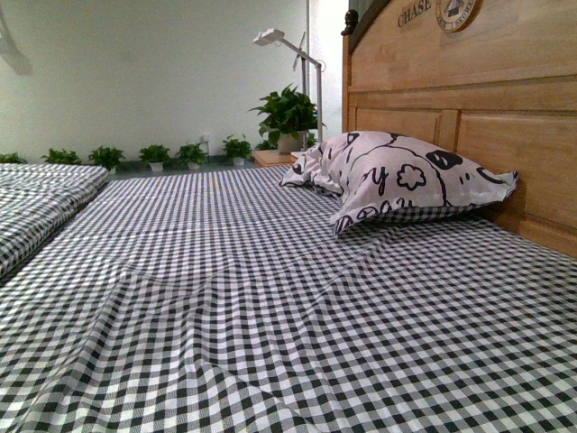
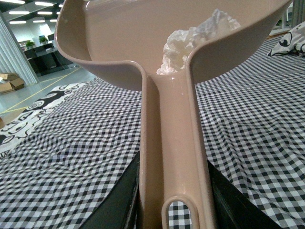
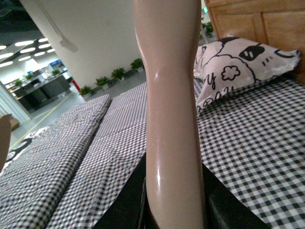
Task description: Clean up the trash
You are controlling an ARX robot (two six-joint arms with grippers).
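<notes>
A bed covered in a black-and-white checked sheet (image 1: 270,307) fills the front view, with a patterned pillow (image 1: 397,180) against a wooden headboard (image 1: 469,99) at the far right. Neither arm shows in that view, and no trash is visible on the sheet there.

In the left wrist view, the left gripper (image 2: 174,210) is clamped around the handle of a beige dustpan (image 2: 174,143), its dark jaws pressed to either side of the handle. The pan is raised above the sheet. The trash (image 2: 195,38), a crumpled white paper wad, sits inside the pan, close to where the handle joins it.

In the right wrist view, the right gripper (image 3: 174,205) grips a smooth beige handle (image 3: 174,105), probably a brush, though its head is out of view.

The trash appears collected, so the step in hand is likely carrying it off to be dumped. To do this well, the pan should stay level or tipped slightly back toward the handle, and travel slowly, since the light wad could roll out over the open lip.
</notes>
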